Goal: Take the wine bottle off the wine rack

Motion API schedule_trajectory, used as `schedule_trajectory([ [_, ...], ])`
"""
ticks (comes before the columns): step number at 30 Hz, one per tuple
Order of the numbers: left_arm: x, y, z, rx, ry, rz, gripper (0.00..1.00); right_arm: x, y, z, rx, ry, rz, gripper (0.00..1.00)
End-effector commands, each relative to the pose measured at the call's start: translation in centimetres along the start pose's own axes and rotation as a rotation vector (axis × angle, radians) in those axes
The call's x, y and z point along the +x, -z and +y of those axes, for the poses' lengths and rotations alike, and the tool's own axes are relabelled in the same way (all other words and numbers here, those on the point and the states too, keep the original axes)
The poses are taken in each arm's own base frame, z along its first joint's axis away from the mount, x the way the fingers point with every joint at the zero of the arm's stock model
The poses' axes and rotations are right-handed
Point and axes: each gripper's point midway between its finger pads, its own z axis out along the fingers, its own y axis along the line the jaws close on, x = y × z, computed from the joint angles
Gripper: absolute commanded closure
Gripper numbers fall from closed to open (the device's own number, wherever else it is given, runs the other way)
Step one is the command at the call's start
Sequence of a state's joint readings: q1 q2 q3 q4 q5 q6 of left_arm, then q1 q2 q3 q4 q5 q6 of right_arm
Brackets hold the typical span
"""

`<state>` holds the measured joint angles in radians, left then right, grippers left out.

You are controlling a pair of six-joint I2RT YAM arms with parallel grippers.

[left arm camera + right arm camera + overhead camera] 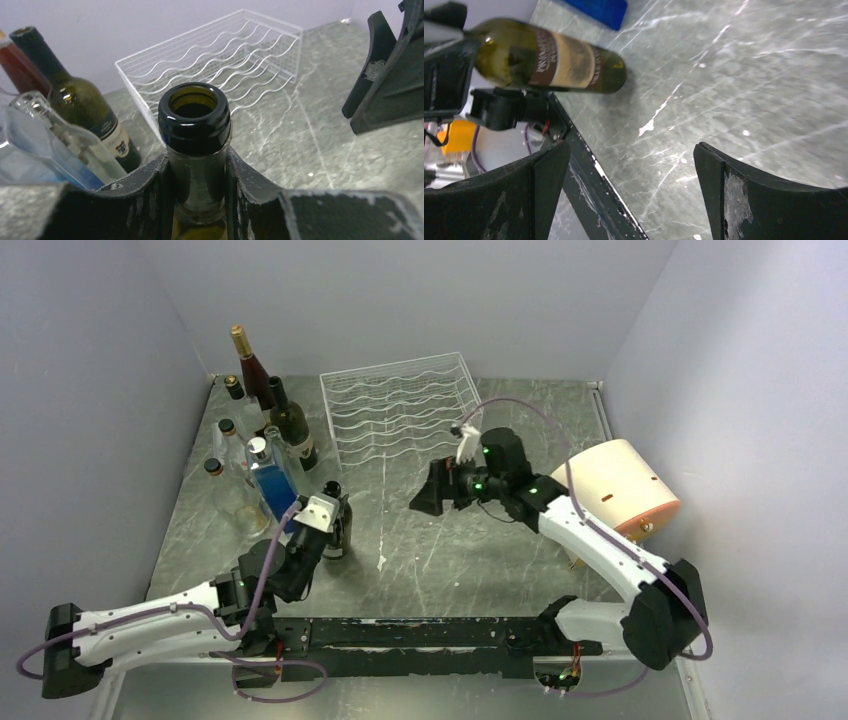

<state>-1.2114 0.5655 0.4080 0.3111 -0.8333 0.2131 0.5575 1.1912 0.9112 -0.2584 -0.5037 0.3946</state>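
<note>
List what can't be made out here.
- Left wrist view: the wine bottle below its neck, hidden by the shut left pincer and the bottom edge.
- Right wrist view: the label wording is blurred; the bottle's neck sits behind the left pincer.
- Top view: the spare bottles overlap, so the count is unclear; the cylinder is partly behind the right arm.

The overhead camera gives me soft, even light from above. The worktop [450, 570] is bright, with only faint, diffuse shadows beside the bottles [255, 430], and the walls [90, 390] take a lavender tint. On the left wrist view the mouth of the wine bottle [195, 120] is sharp, with small white highlights on its glossy rim. The left end effector [196, 195] at the bottom edge looks soft and grainy. On the right wrist view the worktop glares pale toward the upper right, and the right end effector [629, 150] sits dark along the bottom.
</note>
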Motion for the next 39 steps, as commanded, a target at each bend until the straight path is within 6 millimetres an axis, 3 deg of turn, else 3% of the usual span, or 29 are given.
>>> schedule_trajectory([
  [1,-1.8,-0.1,2.2,-0.12,0.07,-0.098,0.93,1.3,-3.4,2.8,-0.099,0.112,0.024,0.01],
  [10,0.1,1.2,4.5,-0.202,0.124,-0.145,0.93,4.2,-10.0,5.7,-0.163,0.186,0.094,0.03],
  [16,2.1,2.0,5.6,-0.255,0.18,-0.111,0.93,4.2,-10.7,5.7,-0.161,0.183,0.089,0.03],
  [21,3.2,2.2,5.7,-0.269,0.201,-0.068,0.77,4.6,-10.6,5.2,-0.143,0.179,0.102,0.03],
  [26,4.2,2.2,5.9,-0.312,0.167,0.009,0.53,4.6,-10.6,5.1,-0.134,0.177,0.105,0.03],
  [36,4.6,1.8,5.6,-0.339,0.142,0.078,0.36,4.1,-9.8,5.2,-0.123,0.191,0.092,0.03],
  [39,4.6,2.0,5.7,-0.35,0.152,0.098,0.25,4.1,-9.5,5.2,-0.116,0.195,0.091,0.03],
])
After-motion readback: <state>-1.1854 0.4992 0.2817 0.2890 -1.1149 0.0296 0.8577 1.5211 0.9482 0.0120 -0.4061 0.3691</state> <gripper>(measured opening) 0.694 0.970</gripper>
